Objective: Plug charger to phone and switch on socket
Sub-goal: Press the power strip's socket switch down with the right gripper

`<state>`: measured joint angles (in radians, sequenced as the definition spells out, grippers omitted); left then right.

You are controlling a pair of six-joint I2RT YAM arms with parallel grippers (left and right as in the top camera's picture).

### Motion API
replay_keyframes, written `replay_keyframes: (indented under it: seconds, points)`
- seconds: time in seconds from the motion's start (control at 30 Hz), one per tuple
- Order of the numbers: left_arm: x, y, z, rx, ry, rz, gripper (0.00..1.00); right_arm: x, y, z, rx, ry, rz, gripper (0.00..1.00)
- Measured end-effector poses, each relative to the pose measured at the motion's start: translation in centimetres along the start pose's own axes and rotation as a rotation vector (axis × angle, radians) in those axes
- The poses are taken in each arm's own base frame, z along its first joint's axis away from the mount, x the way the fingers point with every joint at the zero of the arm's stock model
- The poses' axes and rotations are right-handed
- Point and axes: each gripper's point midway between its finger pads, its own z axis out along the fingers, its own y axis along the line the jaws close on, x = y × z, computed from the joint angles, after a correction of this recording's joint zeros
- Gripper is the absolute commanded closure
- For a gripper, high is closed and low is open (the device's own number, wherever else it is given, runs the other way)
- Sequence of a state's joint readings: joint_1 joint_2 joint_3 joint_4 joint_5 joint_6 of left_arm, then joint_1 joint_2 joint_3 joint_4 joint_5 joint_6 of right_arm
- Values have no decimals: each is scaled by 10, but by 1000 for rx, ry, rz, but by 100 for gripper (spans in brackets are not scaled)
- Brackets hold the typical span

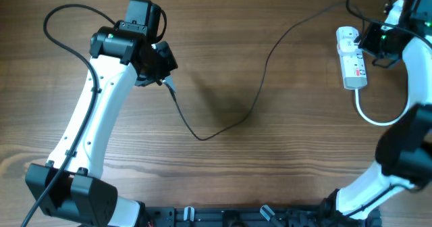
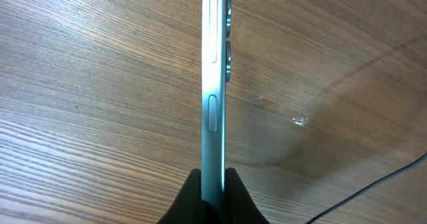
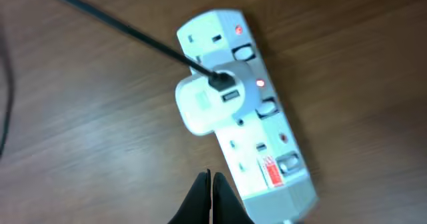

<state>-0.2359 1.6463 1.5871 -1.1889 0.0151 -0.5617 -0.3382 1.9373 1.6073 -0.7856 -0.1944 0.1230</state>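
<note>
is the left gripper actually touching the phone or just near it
Touching. The left wrist view shows the phone edge-on, wedged between the two black fingers of the left gripper, with no gap on either side.

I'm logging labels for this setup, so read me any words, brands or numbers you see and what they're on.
Nothing can be read here.
Red label on the socket: print too blurred, and too small from overhead.
The phone: seen edge-on, no text showing.

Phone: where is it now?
In the left wrist view the phone sits edge-on, clamped in the left gripper; overhead, that gripper is upper left, far from the socket at right.
</note>
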Motion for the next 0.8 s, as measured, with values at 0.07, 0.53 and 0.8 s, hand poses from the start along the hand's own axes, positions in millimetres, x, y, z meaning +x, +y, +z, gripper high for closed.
replay_keyframes:
  seconds: [0.07,0.53,0.8]
  points:
    - [0,0,0,0,0,0,96,6,-10,34,-54,44,46,96]
    - [0,0,0,-3,-1,0,96,0,-63,63,-156,33,248,96]
    - [-1,0,2,-4,1,0,96,8,-67,74,-181,63,270,96]
